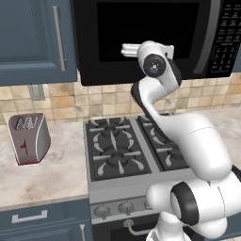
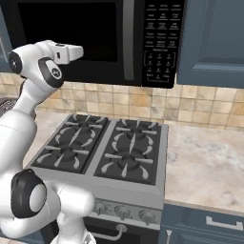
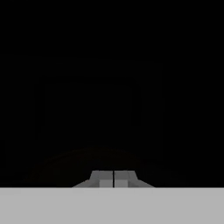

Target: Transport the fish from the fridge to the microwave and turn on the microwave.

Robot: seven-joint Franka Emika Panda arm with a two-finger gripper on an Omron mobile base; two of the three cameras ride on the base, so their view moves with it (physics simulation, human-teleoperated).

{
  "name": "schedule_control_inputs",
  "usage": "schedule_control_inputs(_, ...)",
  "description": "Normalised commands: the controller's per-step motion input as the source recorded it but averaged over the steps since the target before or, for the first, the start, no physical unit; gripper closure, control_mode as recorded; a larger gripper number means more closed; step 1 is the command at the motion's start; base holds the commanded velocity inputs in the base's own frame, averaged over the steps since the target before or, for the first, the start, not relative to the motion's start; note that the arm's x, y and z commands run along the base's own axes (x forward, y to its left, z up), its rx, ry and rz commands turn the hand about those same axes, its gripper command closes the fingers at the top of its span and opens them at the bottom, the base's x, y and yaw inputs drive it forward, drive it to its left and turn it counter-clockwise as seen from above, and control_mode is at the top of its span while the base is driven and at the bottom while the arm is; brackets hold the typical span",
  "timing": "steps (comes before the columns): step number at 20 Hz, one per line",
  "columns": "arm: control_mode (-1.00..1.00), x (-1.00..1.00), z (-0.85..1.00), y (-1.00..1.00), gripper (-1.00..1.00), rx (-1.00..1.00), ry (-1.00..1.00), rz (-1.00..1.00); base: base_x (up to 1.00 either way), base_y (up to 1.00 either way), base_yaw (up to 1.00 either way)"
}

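Since the microwave [image 2: 95, 40] door looks closed and the gripper [image 3: 113, 179] is clenched empty against its glass, I'd guess the fish is inside; next, the keypad [image 2: 163, 43].

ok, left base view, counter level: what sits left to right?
toaster → bare counter → stove → robot arm, which covers the stove's right burners. Above them hangs the microwave, door shut, with the tool shut at its window.

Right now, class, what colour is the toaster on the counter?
Silver-grey with a dark red base; the toaster shows best in the left base view.
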Motion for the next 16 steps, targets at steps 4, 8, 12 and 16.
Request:
schedule_control_inputs(4, -1.0, 0.18, 0.3, -0.18, 1.0, 0.02, 0.04, 0.1, 0.0, 0.0, 0.0)
schedule_control_inputs(8, -1.0, 0.0, 0.41, -0.23, 1.0, 0.02, 0.04, 0.08, 0.0, 0.0, 0.0)
schedule_control_inputs(12, -1.0, -0.03, 0.41, -0.22, 1.0, 0.0, 0.01, 0.03, 0.0, 0.0, 0.0)
schedule_control_inputs(16, -1.0, -0.39, 0.37, -0.21, 1.0, 0.0, 0.0, 0.0, 0.0, 0.0, 0.0)
